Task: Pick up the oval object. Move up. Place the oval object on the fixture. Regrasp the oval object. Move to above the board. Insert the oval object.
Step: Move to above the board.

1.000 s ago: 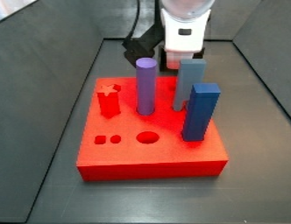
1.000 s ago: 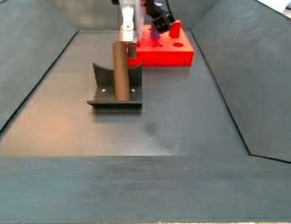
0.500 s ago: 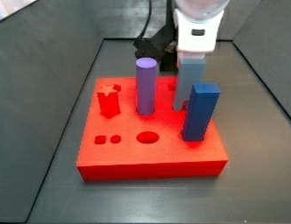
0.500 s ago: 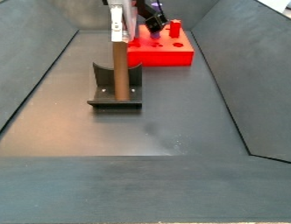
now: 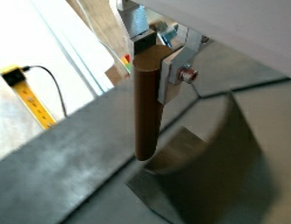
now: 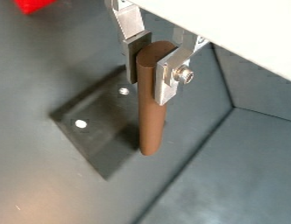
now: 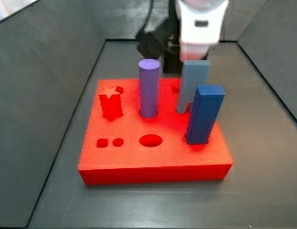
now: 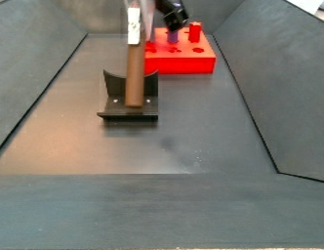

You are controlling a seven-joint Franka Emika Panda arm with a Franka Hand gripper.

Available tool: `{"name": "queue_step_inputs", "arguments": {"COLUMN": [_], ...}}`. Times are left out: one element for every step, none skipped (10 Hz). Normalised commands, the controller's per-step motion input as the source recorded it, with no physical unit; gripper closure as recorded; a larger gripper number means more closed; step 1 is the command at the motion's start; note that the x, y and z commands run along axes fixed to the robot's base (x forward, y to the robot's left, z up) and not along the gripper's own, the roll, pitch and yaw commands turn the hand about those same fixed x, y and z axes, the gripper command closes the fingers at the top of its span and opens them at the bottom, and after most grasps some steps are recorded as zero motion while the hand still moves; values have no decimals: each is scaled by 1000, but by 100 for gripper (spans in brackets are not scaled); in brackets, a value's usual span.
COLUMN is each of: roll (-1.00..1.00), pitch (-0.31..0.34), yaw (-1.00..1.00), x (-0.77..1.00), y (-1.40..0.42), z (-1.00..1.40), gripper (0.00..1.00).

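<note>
My gripper [image 6: 148, 59] is clamped on the top end of the slim dark-brown oval-section peg [image 6: 149, 114]; both wrist views show the flat silver finger plates [image 5: 172, 63] pressed against its sides, dark pads on the brown surface. Peg hangs upright below the fingers, most of its length free. In a wrist view its lower end [image 5: 143, 147] sits over the dark L-shaped bracket fixture [image 5: 212, 162]; whether the tip touches the base plate or clears it, I cannot tell. Another wrist view shows the fixture's flat base plate [image 6: 92, 129] with two pale screw heads, directly under the peg. In a side view the peg [image 8: 130, 78] stands vertical in front of the fixture's upright [image 8: 115, 86], gripper [image 8: 135, 27] above it near the top edge of the frame. The thick bright-red square board [image 8: 182, 59] lies just beyond the fixture on the grey floor. From a side view at the board [image 7: 151, 134]: a purple round cylinder [image 7: 150, 88], a grey-blue rectangular peg [image 7: 194, 85], a deeper blue rectangular peg [image 7: 205, 114] and a red star-shaped peg [image 7: 110, 99] stand in it; the oval hole [image 7: 151, 140] and two small holes [image 7: 109, 142] are open. My gripper body [image 7: 198, 27] is behind the board there, peg hidden.
</note>
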Motion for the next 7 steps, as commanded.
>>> {"name": "queue_step_inputs", "arguments": {"roll": [81, 48, -10, -47, -74, -97, -105], "pitch": [-208, -180, -121, -68, -33, 22, 64], "yaw": [-204, -221, -239, -254, -248, -226, -202], "x": [-396, -382, -356, -351, -340, -314, -287], "y": [197, 196, 194, 193, 189, 184, 168], "z": [1000, 1000, 1000, 1000, 1000, 1000, 969], "gripper": [100, 100, 100, 100, 100, 100, 100]}}
